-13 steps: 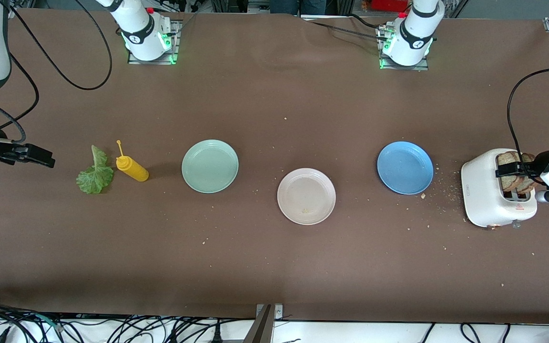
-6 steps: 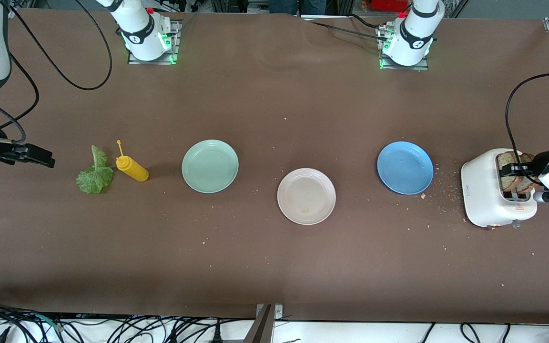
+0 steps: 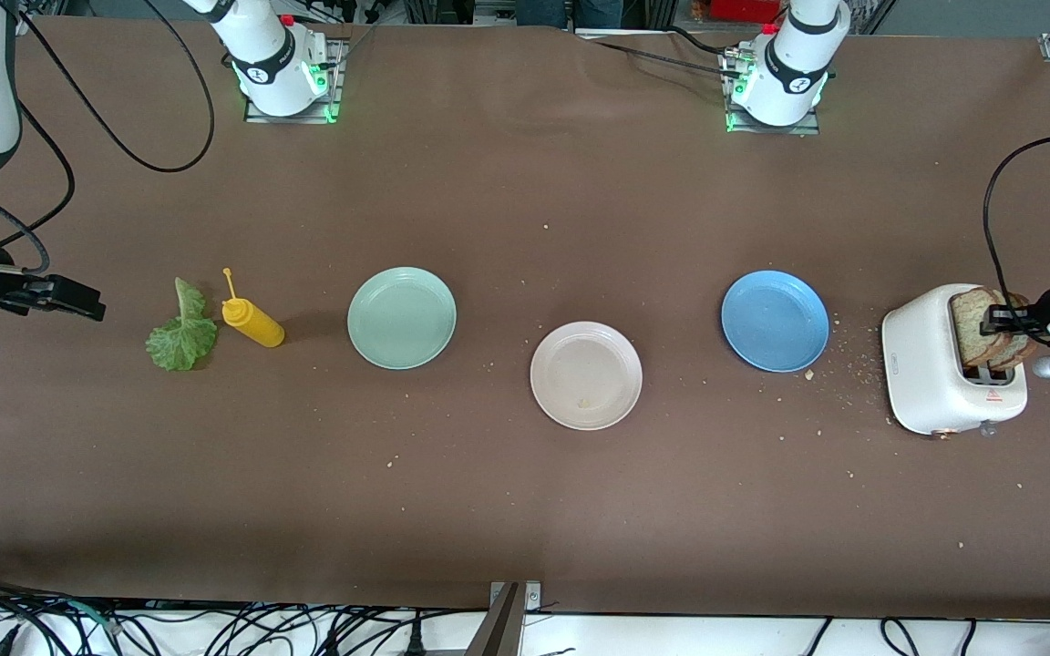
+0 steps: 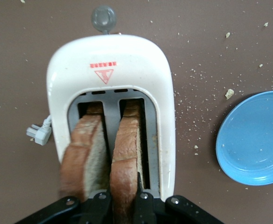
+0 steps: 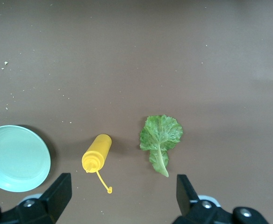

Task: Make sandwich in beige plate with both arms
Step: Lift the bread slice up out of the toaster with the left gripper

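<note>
The beige plate (image 3: 586, 374) lies with open bench (image 3: 525, 510) all around it, apart from the mint-green plate (image 3: 402, 317) and the blue plate (image 3: 775, 320) flanking it. At the left arm's end, the white toaster (image 3: 931, 383) stands as the tallest obstacle. At the right arm's end, the yellow bottle (image 3: 255, 323) lies just beside the lettuce leaf (image 3: 182, 333), leaving only a narrow gap.

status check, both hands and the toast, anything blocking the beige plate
Left hand shut on toast slice in toaster. Right hand open, waiting over lettuce end. Beige plate bare, nothing blocking.
</note>
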Controlling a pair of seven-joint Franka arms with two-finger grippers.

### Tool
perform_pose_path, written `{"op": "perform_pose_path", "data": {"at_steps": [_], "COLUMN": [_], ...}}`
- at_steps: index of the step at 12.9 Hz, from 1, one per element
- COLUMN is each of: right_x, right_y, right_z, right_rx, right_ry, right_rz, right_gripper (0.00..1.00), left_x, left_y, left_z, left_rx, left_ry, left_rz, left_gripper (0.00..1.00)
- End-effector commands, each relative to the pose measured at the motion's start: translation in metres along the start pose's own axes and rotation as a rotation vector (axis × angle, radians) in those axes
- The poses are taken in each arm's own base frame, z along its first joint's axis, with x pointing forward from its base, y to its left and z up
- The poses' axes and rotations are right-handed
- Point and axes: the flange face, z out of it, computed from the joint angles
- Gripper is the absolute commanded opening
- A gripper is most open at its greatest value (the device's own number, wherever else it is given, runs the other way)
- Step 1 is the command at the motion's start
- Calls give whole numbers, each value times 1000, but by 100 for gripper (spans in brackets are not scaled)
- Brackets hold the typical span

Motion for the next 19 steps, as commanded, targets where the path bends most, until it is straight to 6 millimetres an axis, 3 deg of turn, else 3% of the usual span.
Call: {"op": "perform_pose_path", "data": {"at_steps": [1, 5, 6, 8, 12, 15, 17, 19], "right_x": [-1, -1, -1, -1, -1, -1, -1, -1], "right_y": [3, 2, 3, 2, 2, 4, 4, 3], "right_z": [-2, -1, -1, -1, -1, -2, -2, -2], "right_rx": [21, 22, 21, 22, 22, 20, 20, 20], "right_ry": [-7, -9, -9, -9, -9, -9, -9, -9], "right_rz": [-4, -4, -3, -4, -6, -5, -5, -5], "right_gripper": [100, 100, 100, 100, 100, 100, 100, 100], "left_x": [-3, -9, -6, 9, 25, 58, 82, 97], "left_y": [-1, 18, 31, 73, 126, 171, 217, 266], "left_z": [-45, -128, -141, -144, -103, -36, 12, 45], "left_rx": [16, -2, -17, -66, -325, -706, -877, -993], "left_ry": [9, -17, 4, 18, -61, -104, -161, -216], "left_rz": [39, 65, 89, 149, 192, 188, 192, 169], "left_gripper": [0, 0, 0, 0, 0, 0, 0, 0]}}
